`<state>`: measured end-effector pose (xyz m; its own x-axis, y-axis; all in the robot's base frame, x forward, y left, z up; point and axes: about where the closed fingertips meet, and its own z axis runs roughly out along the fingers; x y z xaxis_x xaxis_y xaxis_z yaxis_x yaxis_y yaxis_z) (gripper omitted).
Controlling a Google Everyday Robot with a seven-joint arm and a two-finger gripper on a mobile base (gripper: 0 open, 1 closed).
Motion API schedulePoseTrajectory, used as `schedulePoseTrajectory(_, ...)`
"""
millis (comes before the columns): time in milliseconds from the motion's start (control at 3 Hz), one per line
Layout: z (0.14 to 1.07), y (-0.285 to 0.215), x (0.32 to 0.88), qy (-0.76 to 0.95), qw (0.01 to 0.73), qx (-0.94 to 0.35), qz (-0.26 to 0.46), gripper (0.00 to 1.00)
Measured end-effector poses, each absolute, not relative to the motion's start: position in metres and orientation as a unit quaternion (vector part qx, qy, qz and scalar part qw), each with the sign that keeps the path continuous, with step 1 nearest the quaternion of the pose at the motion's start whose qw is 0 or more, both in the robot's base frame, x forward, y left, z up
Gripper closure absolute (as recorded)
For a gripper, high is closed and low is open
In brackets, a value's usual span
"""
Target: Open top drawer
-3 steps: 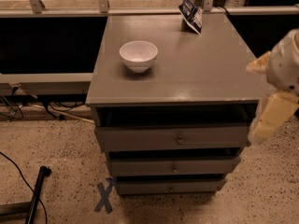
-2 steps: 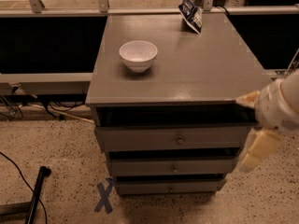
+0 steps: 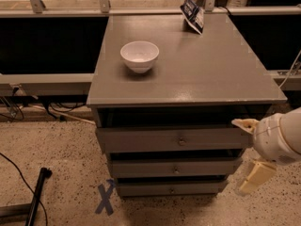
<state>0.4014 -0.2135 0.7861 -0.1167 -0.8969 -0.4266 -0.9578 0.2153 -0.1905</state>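
The gripper (image 3: 241, 155), fingers apart and empty, sits right of the top drawer (image 3: 141, 140). Centre on the knob (image 3: 181, 139), close, pull straight outward.

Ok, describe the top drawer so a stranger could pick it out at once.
Find the grey cabinet with the bowl on top. The top drawer is the first front under the tabletop, with the pincer at its right end. It is the widest and tallest of three fronts.
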Motion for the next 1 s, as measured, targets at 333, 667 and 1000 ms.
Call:
schedulePoseTrajectory(333,0.765,-0.21,0.406,0.738,0.22,-0.635,0.062,0.0)
schedulePoseTrajectory(667,0.724,-0.211,0.405,0.721,0.214,-0.658,0.027,0.0)
schedulePoseTrajectory(1000,0.697,-0.209,0.414,0.699,0.239,-0.673,-0.018,0.0)
